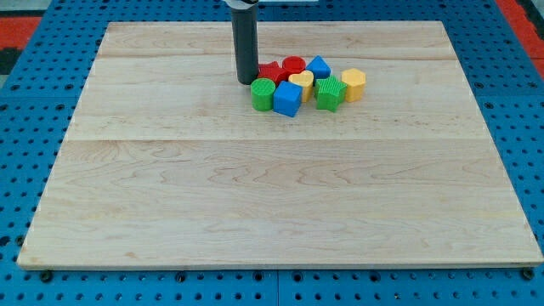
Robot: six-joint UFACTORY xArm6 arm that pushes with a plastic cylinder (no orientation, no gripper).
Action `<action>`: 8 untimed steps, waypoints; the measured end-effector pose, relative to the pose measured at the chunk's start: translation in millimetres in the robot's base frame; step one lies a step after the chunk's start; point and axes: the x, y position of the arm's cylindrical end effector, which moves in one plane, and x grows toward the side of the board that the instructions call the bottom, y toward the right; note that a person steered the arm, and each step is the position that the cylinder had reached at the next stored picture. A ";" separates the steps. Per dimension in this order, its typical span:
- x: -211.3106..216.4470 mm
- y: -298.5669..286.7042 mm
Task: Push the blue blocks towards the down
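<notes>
Red star sits just right of my tip (247, 82).

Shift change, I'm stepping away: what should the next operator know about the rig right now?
My tip rests on the board, at the left edge of the cluster beside the red block.
Blue cube sits at the cluster's bottom edge; the other blue block sits at its top.
Both are still packed in near the view's top, so the whole push down remains.
</notes>
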 end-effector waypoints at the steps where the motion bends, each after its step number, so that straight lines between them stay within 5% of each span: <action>1: 0.0 0.0; 5: -43.8 -12.5; 8: -65.4 107.2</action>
